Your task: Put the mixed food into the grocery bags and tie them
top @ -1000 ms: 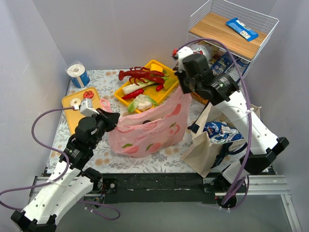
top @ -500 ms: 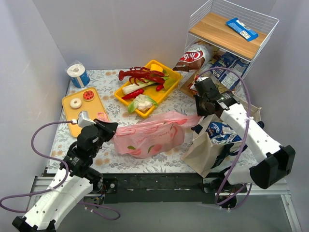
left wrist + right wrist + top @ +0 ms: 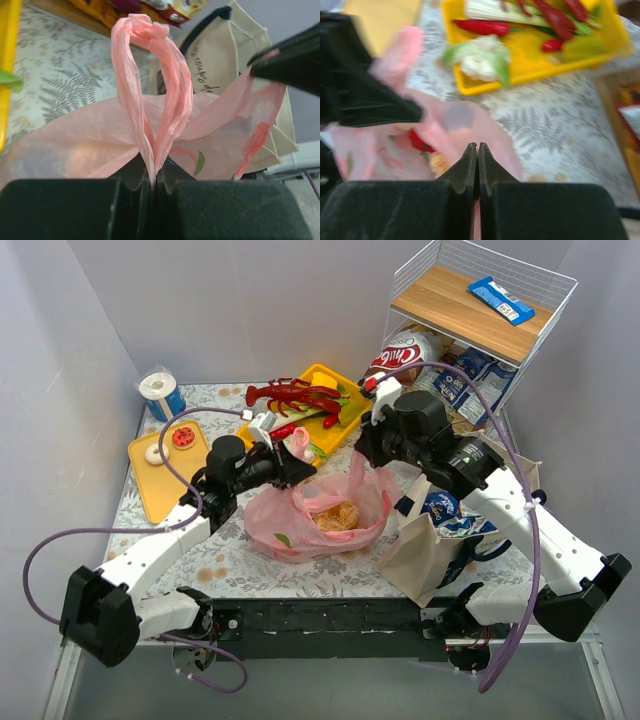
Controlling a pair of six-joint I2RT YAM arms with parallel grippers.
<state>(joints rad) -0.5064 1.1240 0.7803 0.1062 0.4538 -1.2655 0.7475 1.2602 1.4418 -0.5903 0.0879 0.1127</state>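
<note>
At frame center, your left gripper [image 3: 154,181] and right gripper [image 3: 477,146] each pinch the pink bag [image 3: 290,530] (orange bread [image 3: 337,517] lies inside).

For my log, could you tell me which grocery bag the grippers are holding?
The pink bag: the left gripper and right gripper each pinch it; the beige tote is not gripped.

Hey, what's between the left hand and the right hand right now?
The pink bag, mouth open with orange food inside, spans from left hand to right hand; the top view shows it.
</note>
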